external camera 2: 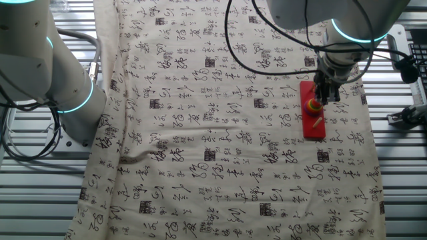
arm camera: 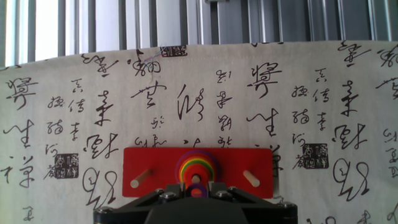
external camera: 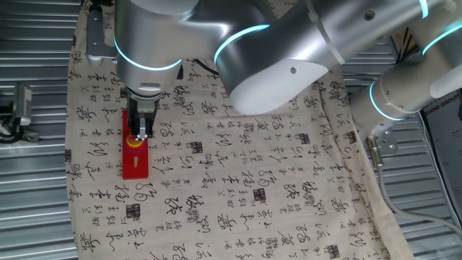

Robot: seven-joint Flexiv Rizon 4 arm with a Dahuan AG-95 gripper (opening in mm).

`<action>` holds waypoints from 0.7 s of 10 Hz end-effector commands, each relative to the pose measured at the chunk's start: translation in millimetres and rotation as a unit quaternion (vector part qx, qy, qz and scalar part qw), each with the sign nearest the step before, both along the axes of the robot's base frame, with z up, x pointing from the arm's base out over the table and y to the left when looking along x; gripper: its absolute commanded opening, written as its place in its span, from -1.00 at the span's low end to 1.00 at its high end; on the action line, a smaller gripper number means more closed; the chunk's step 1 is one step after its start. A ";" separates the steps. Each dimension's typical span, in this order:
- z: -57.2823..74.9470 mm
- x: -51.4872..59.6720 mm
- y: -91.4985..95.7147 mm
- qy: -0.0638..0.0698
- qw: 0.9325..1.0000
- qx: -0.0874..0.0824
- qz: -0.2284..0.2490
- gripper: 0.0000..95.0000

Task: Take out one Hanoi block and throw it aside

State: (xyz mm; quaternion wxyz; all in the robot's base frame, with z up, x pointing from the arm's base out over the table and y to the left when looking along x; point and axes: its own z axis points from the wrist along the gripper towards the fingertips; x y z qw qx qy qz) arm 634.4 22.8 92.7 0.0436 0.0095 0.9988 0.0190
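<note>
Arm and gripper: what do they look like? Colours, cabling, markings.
The arm has glossy silver-grey rounded links, a white cap on one joint, and glowing cyan light rings at the joints. Black cables loop along it in the other fixed view. The gripper is small, dark and metallic, with light grey fingertips; the hand view shows its black body with screws. No legible markings on the arm.

Bright, even overhead light fills all three views, with only soft shadows beneath the arm (external camera: 274, 58) on the printed cloth (external camera: 238, 166). Glossy highlights streak the arm's silver housings, and its cyan rings glow. In the hand view, daylight blows out the slats (arm camera: 50, 25) at far left, while the gripper (arm camera: 196, 198) body at the near edge sits dark.
</note>
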 end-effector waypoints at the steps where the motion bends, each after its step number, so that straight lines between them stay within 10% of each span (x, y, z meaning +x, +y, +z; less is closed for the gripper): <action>1: -0.8 -3.5 0.8 0.001 1.000 -0.001 -0.003 -1.00; 7: -0.9 -24.2 -2.4 -0.003 1.000 -0.002 -0.002 -1.00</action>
